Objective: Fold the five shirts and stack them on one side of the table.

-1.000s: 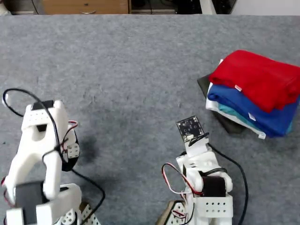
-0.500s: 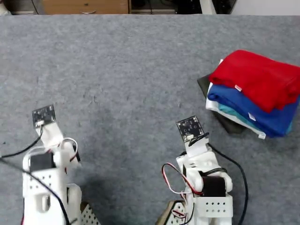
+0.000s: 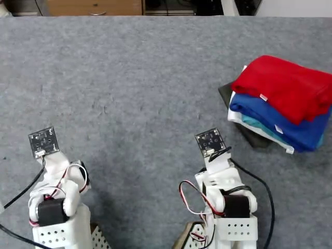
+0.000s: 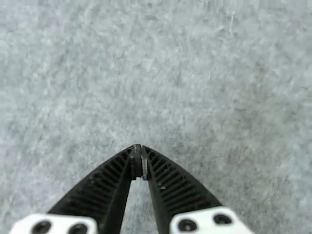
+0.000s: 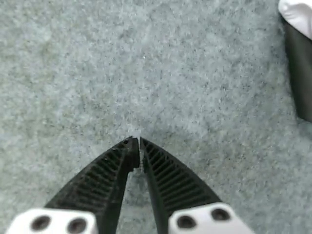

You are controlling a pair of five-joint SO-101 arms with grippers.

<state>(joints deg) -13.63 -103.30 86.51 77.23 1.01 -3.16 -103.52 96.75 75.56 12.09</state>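
Grey felt table (image 3: 129,78), wooden drawer (image 3: 93,7) behind

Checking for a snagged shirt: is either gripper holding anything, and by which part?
Nothing. The left gripper and right gripper both have jaws shut, empty.

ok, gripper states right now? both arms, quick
Left gripper: closed, fingertips together, holding nothing.
Right gripper: closed, fingertips together, holding nothing.

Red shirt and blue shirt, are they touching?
Touching. The high view shows the red shirt lying directly on the blue shirt.
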